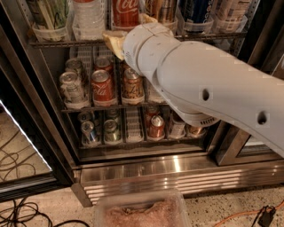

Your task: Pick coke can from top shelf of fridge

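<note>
One clear bottle (88,15) stands just left of the upright coke can (125,12) on the top shelf (53,43) of the fridge (173,166). The pincer (116,41) sits at the shelf's front rail, just below the can; it is part open.
</note>
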